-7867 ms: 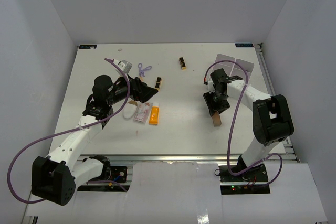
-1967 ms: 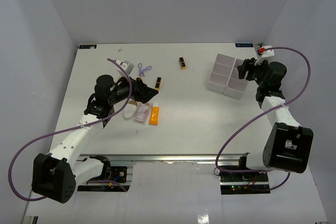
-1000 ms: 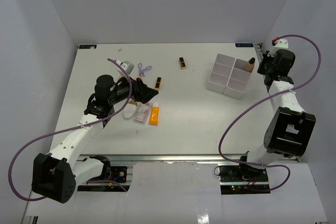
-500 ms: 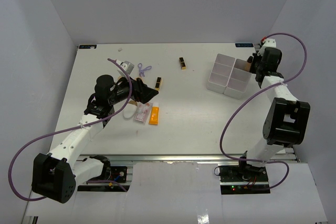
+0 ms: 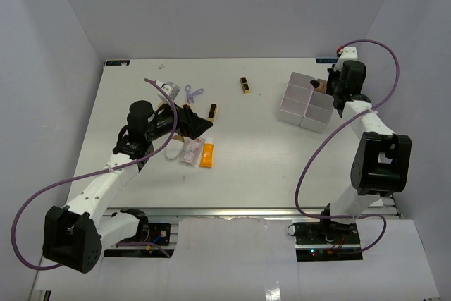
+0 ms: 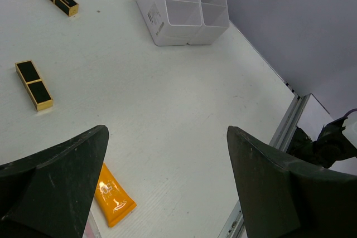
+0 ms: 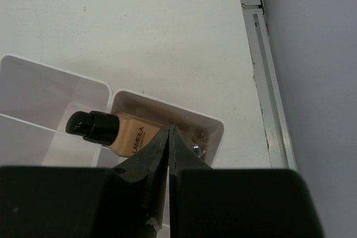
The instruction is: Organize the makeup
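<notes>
Beige bottle [image 7: 120, 135] lies in one tray [image 5: 296, 106] compartment beneath my right pincer [image 7: 169, 129], tips together, empty; lipstick tubes [image 6: 34, 85], orange tube [image 6: 114, 202], pink packet [image 5: 189, 153] lie loose on the counter [image 5: 246, 146], left pincer [image 6: 166, 132] wide apart.

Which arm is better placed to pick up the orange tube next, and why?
Left. The left end effector, open, hovers beside the orange tube; the right end effector, shut, is across the table over the white tray holding the foundation bottle.

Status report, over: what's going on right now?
Left jaws open, empty. Right jaws shut, above tray. Beige bottle leaning in a tray compartment. Nothing blocking it.
</notes>
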Controlling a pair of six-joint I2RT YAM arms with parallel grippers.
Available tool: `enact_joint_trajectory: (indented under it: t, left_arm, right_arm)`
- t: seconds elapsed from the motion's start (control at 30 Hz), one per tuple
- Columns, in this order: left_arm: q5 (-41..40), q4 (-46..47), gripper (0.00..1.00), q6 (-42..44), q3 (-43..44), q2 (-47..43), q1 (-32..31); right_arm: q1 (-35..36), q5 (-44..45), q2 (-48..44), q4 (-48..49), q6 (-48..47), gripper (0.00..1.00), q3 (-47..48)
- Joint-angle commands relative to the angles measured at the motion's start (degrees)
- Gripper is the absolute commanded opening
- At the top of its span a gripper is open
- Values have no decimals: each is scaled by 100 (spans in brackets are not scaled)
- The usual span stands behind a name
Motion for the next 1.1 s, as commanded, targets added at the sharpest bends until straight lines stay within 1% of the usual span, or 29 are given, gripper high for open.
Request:
enact_joint_trajectory:
  t: [0.0, 0.07, 0.13, 0.17, 0.23, 0.27, 0.4, 0.5, 0.63, 0.7, 0.8, 0.87, 0.93, 0.97, 1.0, 1.07]
  left_arm:
    - [50, 64, 98, 36, 63, -60, -29]
    - [44, 58, 98, 36, 63, -60, -29]
    - [36, 51, 98, 36, 56, -45, -29]
    - [20, 44, 98, 31, 59, -23, -29]
    - [-19, 7, 98, 7, 63, 26, -29]
    - [-55, -20, 98, -4, 77, 59, -29]
    - [-232, -244, 98, -52, 179, 322, -29]
    - [-392, -447, 98, -52, 297, 609, -54]
    - [-884, -879, 97, -48, 626, 1187, -110]
    - [-1191, -1288, 93, -1, 994, 1599, -158]
    - [-1773, -1633, 88, 126, 1492, 2163, -242]
    - [-2113, -1777, 86, 228, 1798, 2500, -283]
    - [-2403, -1932, 79, 306, 2279, 2865, -321]
    - [-2491, -1965, 78, 346, 2427, 3136, -337]
    - [-2553, -2000, 77, 381, 2594, 3158, -354]
    - [-2763, -2049, 73, 505, 3022, 3723, -391]
  right_arm:
    - [23, -63, -384, 334, -96, 8, 110]
    - [23, -386, -673, 295, -149, 9, -29]
    - [16, -1600, -1065, -19, -538, 12, -177]
    - [-5, -2447, -1280, -299, -812, 14, -239]
    - [-21, -4442, -1626, -706, -1230, 21, -396]
    - [-15, -5156, -1783, -911, -1358, 24, -471]
    - [14, -7071, -2126, -1794, -1693, 35, -691]
    - [23, -7323, -2354, -2220, -1805, 39, -952]
    - [14, -7421, -2592, -2199, -1740, 43, -1453]
    - [6, -7380, -2730, -2104, -1693, 45, -1721]
    - [-60, -7204, -2948, -1985, -1655, 47, -2017]
    - [-82, -7348, -3035, -1900, -1614, 48, -2136]
    - [-157, -7399, -3202, -1896, -1624, 49, -2166]
    - [-189, -7377, -3258, -1881, -1632, 49, -2182]
    - [-207, -7369, -3301, -1880, -1640, 50, -2200]
    - [-289, -7420, -3368, -1815, -1587, 50, -2264]
